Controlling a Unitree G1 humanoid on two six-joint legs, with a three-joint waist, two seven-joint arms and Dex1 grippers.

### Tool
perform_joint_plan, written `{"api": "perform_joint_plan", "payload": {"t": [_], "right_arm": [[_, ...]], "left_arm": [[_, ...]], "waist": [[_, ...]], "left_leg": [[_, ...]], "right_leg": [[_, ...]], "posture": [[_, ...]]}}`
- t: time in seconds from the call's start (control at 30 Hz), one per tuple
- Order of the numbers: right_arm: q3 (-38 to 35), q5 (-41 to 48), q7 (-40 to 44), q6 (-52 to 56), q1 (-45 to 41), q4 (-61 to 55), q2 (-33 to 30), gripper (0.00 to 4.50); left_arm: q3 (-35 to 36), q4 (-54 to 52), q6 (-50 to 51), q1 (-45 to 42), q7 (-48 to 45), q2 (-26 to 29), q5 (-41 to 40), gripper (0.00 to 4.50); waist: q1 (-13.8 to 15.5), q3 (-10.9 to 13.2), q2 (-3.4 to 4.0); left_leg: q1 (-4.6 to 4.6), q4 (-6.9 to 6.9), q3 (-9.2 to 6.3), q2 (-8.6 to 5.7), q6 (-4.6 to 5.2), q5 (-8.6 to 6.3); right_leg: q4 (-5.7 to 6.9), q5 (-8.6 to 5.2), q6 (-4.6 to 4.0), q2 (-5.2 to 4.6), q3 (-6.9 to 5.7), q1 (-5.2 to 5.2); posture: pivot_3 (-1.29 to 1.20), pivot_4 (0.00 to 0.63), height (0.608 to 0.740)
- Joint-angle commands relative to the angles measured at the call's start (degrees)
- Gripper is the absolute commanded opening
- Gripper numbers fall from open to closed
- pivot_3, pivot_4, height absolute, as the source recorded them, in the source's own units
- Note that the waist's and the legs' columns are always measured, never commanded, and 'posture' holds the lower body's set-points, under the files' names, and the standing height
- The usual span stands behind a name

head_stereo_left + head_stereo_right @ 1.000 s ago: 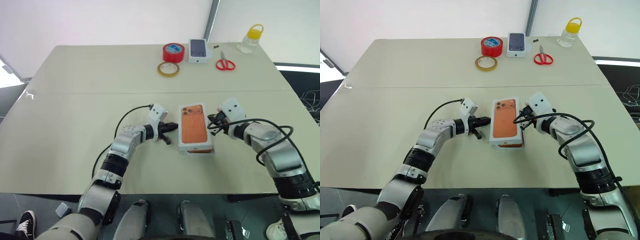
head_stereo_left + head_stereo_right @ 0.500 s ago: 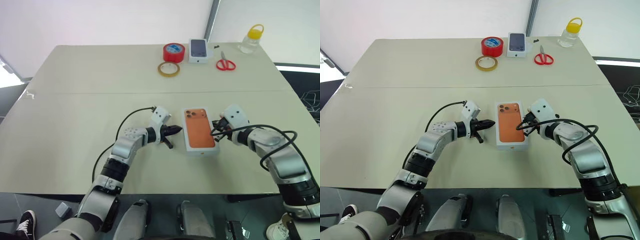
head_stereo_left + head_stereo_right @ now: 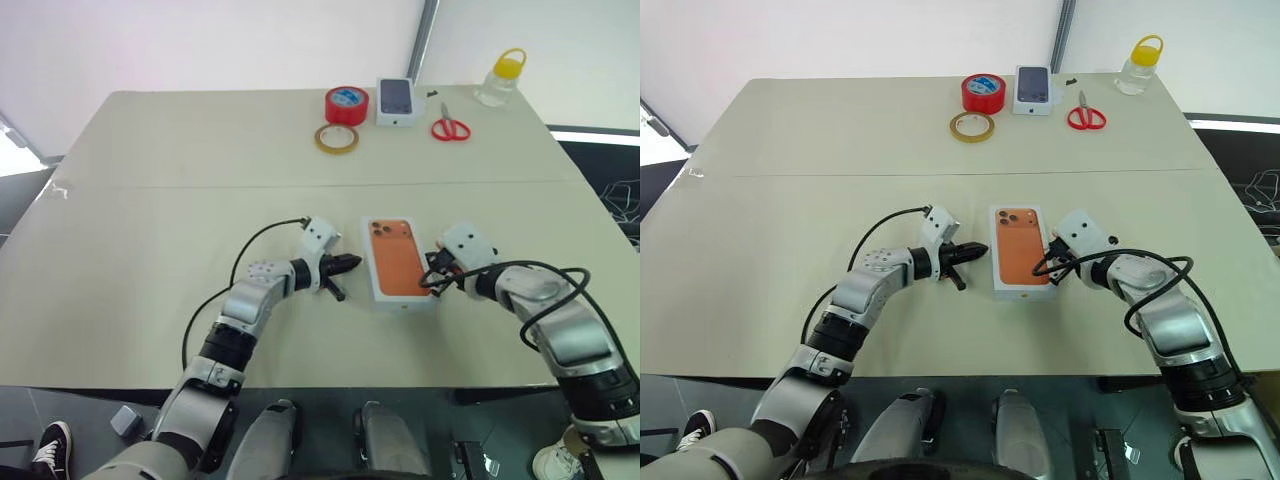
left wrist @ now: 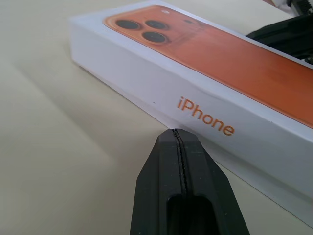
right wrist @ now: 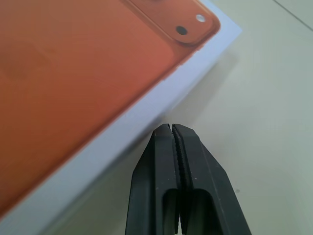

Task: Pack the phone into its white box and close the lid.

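The white box (image 3: 400,262) lies closed on the table (image 3: 150,200), its lid (image 4: 205,54) on top showing an orange phone picture, near the front edge and between the two arms. The left gripper (image 3: 348,264) has its fingers pressed together, holding nothing, its tips just beside the box's left wall. The right gripper (image 3: 437,272) is likewise fully closed and empty, tips close against the box's right edge

Beige table (image 3: 150,200); closed white box (image 3: 400,262)
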Motion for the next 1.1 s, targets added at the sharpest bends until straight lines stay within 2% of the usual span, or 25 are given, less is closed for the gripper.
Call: {"api": "perform_joint_plan", "payload": {"t": [0.03,0.2,0.33,0.5,0.57,0.63,0.73,0.87,1.0,1.1], "right_arm": [[-3.7,0.1,2.7,-2.3,-2.9,2.4,-3.0,0.07],[-8.4,4.4,5.9,-2.6,-6.8,4.4,-3.1,0.07],[-10.8,12.5,10.9,0.3,-5.8,-1.3,-0.9,0.07],[-7.5,15.7,15.0,2.6,0.5,-8.0,-1.6,0.07],[-2.9,10.2,14.8,-1.1,3.9,-8.9,-3.3,0.07],[-0.5,9.0,14.2,0.6,5.5,-10.2,-3.6,0.07],[2.2,5.0,14.0,-2.2,7.1,-10.9,-5.2,0.07],[2.2,5.7,14.9,-2.0,6.6,-11.2,-4.9,0.07],[-1.0,8.0,11.6,1.6,0.8,-7.9,-0.7,0.07],[-3.2,7.3,7.9,1.6,-3.7,-5.5,2.1,0.07]], "left_arm": [[3.9,0.1,-2.6,-4.6,1.5,-0.6,-2.2,0.00],[7.7,4.0,-5.6,-11.2,2.9,-3.0,-4.4,0.00],[7.1,11.2,-8.8,-16.0,2.4,-5.7,-3.4,0.00],[4.5,22.4,-12.3,-19.1,0.6,-8.2,-0.5,0.00],[2.3,26.0,-13.5,-19.2,0.4,-8.3,2.2,0.00],[-0.7,28.8,-13.4,-18.5,-0.4,-7.7,5.3,0.00],[-1.6,29.8,-12.7,-17.4,-1.1,-7.2,6.4,0.00],[-1.3,29.2,-13.5,-16.7,-1.0,-6.4,7.0,0.00],[0.6,28.1,-12.5,-16.8,-1.2,-6.0,5.2,0.00],[4.4,22.8,-10.7,-15.6,-2.4,-4.7,1.1,0.00]], "waist": [[0.0,0.0,-0.01],[0.0,0.0,-0.02],[0.0,0.0,-0.04],[0.1,0.0,-0.05],[0.0,0.0,-0.06],[-0.2,0.0,-0.03],[-0.1,-0.1,-0.04],[-0.1,-0.1,-0.20],[-0.4,-0.1,-0.21],[-0.4,-0.1,-0.19]], "left_leg": [[0.00,0.01,0.00,0.00,0.00,0.00],[-0.01,0.02,0.01,0.00,-0.02,0.01],[-0.01,0.03,0.01,0.01,-0.09,0.05],[-0.01,0.04,0.01,0.00,-0.01,0.00],[0.00,0.05,0.01,-0.01,0.00,0.00],[0.00,0.05,0.01,-0.01,0.01,0.00],[0.12,0.05,0.00,0.01,0.00,-0.01],[0.19,0.05,-0.02,0.01,0.02,-0.04],[0.21,0.06,-0.02,0.04,0.02,-0.03],[0.18,0.05,-0.02,0.03,0.01,-0.03]], "right_leg": [[0.00,0.00,0.00,0.00,-0.02,0.00],[-0.02,0.00,0.00,0.00,-0.07,0.02],[-0.03,0.00,0.01,0.01,-0.10,0.05],[-0.04,0.00,0.03,0.00,-0.11,0.06],[-0.03,-0.01,0.03,0.03,-0.11,0.06],[0.00,-0.01,0.04,0.04,-0.09,0.03],[0.01,-0.01,0.04,0.03,-0.09,0.15],[-0.07,-0.04,0.09,0.03,-0.12,0.31],[-0.03,-0.03,0.08,0.04,-0.09,0.29],[0.02,-0.03,0.07,0.03,-0.07,0.20]], "posture": [[0.00,0.150,0.740],[0.00,0.150,0.740],[0.00,0.150,0.740],[0.00,0.150,0.740],[0.00,0.150,0.740],[0.00,0.150,0.740],[0.00,0.150,0.740],[0.00,0.150,0.740],[0.00,0.150,0.740],[0.00,0.150,0.740]]}}
